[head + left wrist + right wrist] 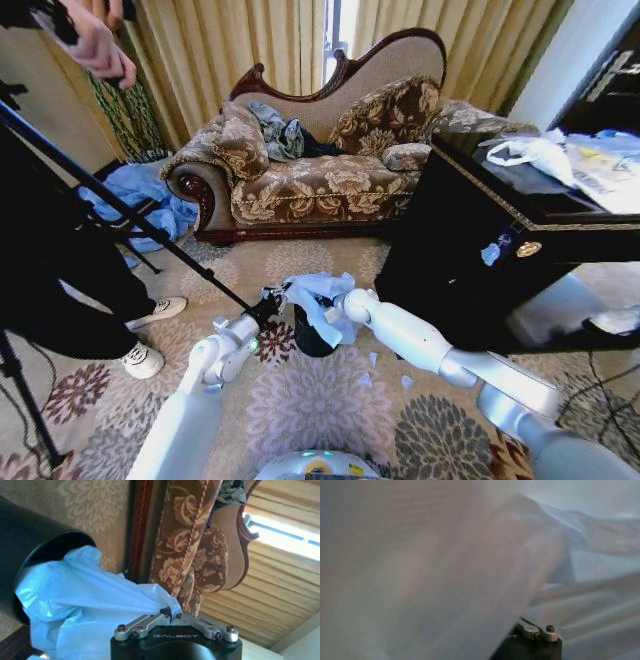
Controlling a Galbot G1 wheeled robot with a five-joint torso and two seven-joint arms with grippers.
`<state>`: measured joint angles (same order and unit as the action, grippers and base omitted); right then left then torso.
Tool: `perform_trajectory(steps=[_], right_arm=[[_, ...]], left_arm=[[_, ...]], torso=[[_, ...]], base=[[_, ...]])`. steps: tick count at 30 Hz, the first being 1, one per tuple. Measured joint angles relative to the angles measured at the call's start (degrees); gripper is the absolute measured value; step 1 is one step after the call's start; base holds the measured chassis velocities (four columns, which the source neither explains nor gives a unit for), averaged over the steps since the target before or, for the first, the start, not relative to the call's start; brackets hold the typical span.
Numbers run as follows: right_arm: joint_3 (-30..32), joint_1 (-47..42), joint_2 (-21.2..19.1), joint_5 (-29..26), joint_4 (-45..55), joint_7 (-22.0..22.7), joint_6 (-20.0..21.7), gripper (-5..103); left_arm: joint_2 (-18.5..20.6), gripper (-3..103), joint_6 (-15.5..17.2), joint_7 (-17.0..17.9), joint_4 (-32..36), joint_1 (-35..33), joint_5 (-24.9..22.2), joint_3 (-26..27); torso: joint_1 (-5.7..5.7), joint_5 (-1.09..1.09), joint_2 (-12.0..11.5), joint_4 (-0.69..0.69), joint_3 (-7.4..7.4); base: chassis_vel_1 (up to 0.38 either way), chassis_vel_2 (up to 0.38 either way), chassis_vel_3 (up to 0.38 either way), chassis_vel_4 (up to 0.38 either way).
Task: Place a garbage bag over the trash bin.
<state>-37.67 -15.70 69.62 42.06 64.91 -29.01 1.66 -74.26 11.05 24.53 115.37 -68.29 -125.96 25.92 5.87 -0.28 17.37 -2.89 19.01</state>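
The small black trash bin [308, 340] stands on the patterned carpet just ahead of me. The pale blue-white garbage bag [322, 293] is bunched over its top, partly tucked into the mouth. My left gripper [277, 296] is at the bin's left rim; in the left wrist view this left gripper [170, 614] is shut on an edge of the garbage bag [90, 600], which spills out of the trash bin [35, 536]. My right gripper [343, 304] is at the bin's right side, buried in the plastic. In the right wrist view the garbage bag [445, 562] drapes across the lens.
A floral sofa [320, 180] stands behind the bin and a black cabinet [470, 250] close on the right. A tripod leg [150, 235] slants down toward the left gripper. A person's shoes [150, 335] are at left. A blue cloth heap [135, 195] lies by the sofa.
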Motion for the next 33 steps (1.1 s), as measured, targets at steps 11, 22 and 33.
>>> perform_trajectory(steps=[11,22,33], right_arm=[[-1.8,0.0,6.1,3.8,-10.1,0.7,-3.0,0],[-8.6,5.4,12.2,4.9,-20.0,1.1,-6.3,0],[-9.9,6.9,15.4,6.7,-27.4,-0.8,-9.6,0]], left_arm=[[-0.3,0,0.5,-0.8,-2.8,0.7,-0.1,0.4],[-0.5,0,0.5,-0.9,-6.7,5.7,-0.2,0.8],[-0.9,0,0.4,-0.5,-11.6,10.7,-0.1,0.0]], torso=[[0.01,0.0,0.0,0.01,0.0],[0.01,0.0,0.0,0.01,0.0],[0.01,0.0,0.0,0.0,0.01]], base=[[0.0,0.0,0.0,0.0],[0.0,0.0,0.0,0.0],[0.0,0.0,0.0,0.0]])
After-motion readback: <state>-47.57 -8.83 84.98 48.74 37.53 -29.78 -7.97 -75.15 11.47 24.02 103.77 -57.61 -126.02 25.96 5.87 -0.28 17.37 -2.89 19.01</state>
